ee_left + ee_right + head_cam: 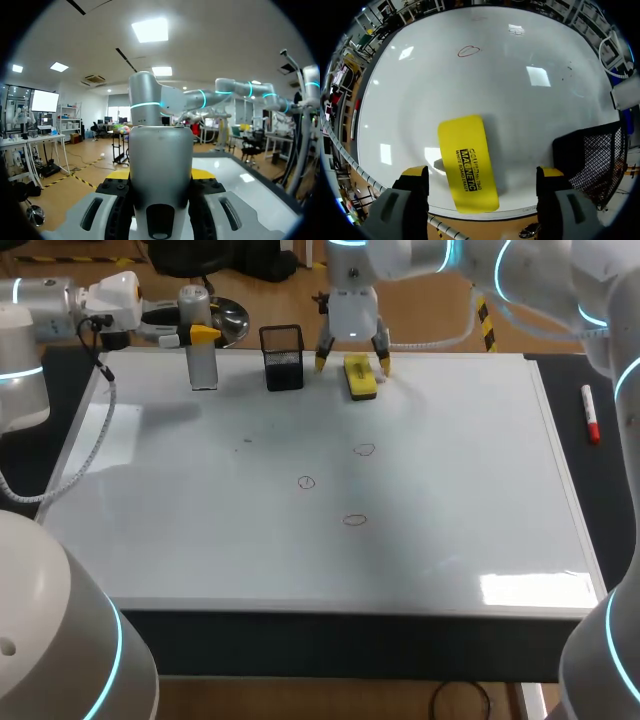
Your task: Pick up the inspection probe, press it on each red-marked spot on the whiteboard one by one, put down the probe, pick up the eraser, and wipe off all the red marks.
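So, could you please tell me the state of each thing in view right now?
Left end effector: shut on the inspection probe.
Inspection probe: upright.
Right end effector: open, astride the eraser.
Eraser: lying flat on the whiteboard, not gripped.
Red marks: three, not wiped.
Mesh cup: upright.
Marker: lying beside the whiteboard.

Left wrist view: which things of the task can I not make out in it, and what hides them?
- Yellow block eraser: behind the grey cylindrical probe held in the left hand.
- Small red circle marks: too small on the glossy white whiteboard strip beside the probe, or behind it.
- Probe's lower end: cut off by the view's edge.
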